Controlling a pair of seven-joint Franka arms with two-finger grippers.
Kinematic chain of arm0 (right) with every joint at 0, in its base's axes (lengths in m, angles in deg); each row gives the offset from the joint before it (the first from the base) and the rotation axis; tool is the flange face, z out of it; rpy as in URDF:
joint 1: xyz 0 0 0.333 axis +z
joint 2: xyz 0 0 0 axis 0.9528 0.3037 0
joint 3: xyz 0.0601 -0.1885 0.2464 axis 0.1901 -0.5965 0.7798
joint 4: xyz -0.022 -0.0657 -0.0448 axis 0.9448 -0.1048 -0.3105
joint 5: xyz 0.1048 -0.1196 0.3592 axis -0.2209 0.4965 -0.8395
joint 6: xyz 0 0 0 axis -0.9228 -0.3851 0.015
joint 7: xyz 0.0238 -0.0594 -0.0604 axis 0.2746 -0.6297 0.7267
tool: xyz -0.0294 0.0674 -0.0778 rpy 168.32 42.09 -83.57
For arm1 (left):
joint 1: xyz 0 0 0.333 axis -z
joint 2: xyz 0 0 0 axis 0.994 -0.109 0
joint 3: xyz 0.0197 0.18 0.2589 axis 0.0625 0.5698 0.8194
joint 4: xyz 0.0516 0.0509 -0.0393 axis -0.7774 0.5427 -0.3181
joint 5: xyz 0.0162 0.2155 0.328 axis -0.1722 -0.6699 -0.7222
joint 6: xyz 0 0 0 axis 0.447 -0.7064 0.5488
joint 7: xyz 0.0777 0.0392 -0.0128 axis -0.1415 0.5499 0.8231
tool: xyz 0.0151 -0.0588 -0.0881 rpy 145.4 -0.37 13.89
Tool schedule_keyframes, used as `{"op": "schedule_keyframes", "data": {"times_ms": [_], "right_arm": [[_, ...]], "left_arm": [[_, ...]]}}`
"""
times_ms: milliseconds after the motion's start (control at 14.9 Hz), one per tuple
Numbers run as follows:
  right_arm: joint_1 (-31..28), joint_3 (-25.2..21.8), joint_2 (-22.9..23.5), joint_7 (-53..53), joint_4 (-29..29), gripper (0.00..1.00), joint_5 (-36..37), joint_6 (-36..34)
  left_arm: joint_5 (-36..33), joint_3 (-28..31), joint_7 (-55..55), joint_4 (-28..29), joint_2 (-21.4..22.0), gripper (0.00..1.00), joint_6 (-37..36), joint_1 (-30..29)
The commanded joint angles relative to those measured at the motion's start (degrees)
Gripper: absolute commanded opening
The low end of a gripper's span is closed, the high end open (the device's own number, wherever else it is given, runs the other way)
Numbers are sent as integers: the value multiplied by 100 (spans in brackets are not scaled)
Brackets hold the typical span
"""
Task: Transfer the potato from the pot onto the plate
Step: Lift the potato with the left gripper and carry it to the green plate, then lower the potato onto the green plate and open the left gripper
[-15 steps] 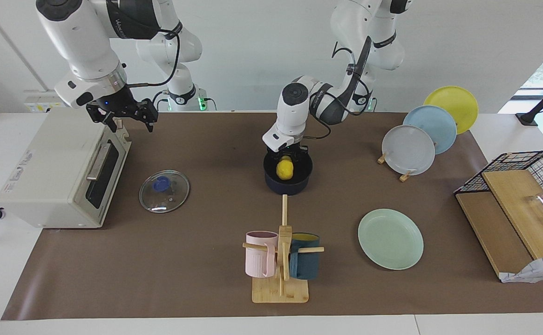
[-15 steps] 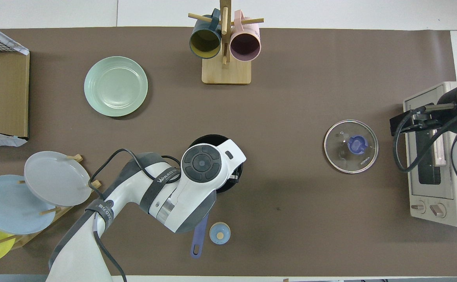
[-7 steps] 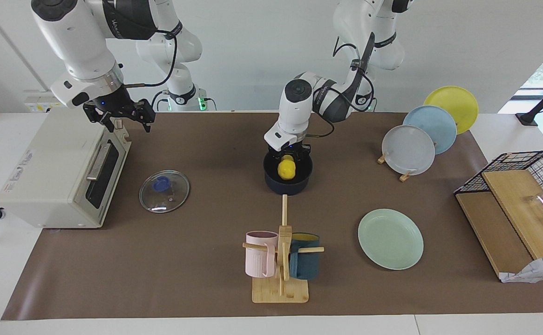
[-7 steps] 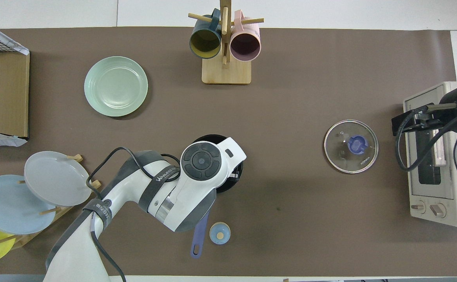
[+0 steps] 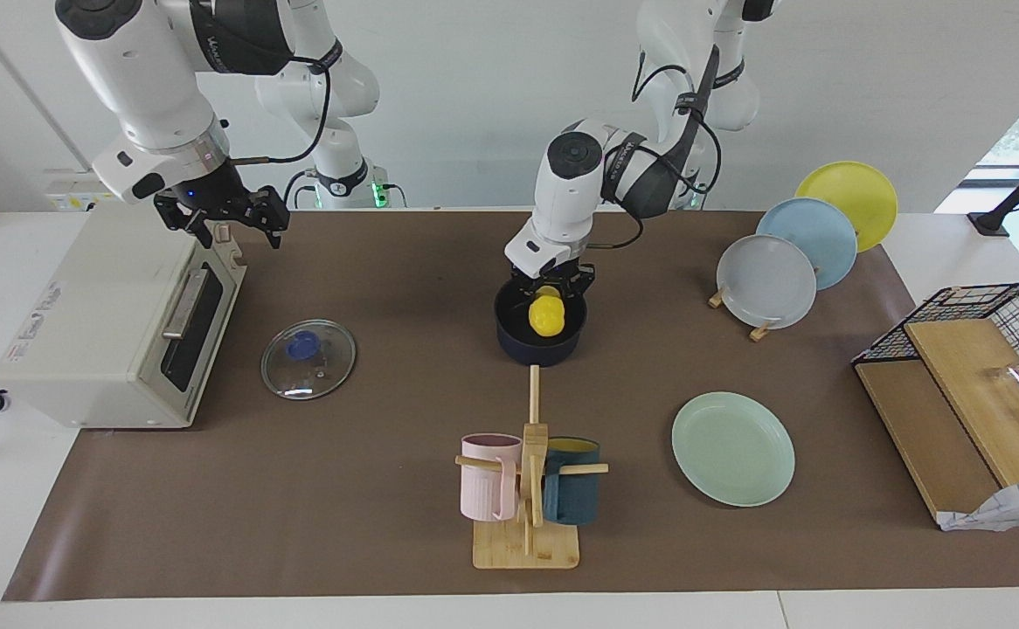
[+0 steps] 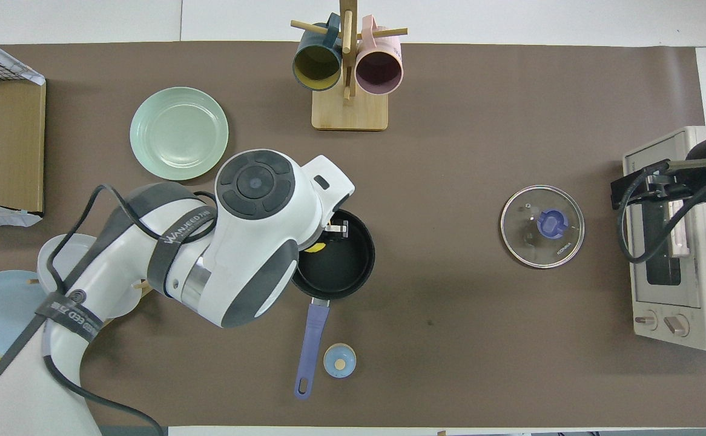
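Since the earlier frame my left gripper (image 5: 550, 295) has risen, pinching the potato (image 5: 545, 315) above the pot (image 5: 539, 336) at frame centre; a loose pinch could drop it short of the mint-green plate (image 5: 733, 448).

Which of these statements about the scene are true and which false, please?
1. The left pincer grips the potato over the pot. True.
2. The potato lies on the green plate. False: that plate holds nothing.
3. The glass lid sits on the pot. False: it lies on the table beside the oven.
4. The right pincer is over the oven, holding nothing. True.
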Motion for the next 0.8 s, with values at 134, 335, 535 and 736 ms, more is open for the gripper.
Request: {"op": "schedule_keyframes", "data": {"times_ms": [134, 335, 535, 736], "right_arm": [[-8, 21, -114, -91, 77, 100, -111, -53], [-25, 13, -114, -91, 77, 100, -112, -53], [-16, 21, -114, -91, 77, 100, -103, -53], [-16, 21, -114, -91, 77, 100, -112, -53]], "left_arm": [[-13, -32, -809, -1314, -373, 0, -777, -1161], [40, -58, -1599, -1747, -664, 0, -735, -1900], [58, -41, -2611, -1757, -857, 0, -323, -2516], [5, -23, -3174, -1451, -1217, 0, 590, -2736]]}}
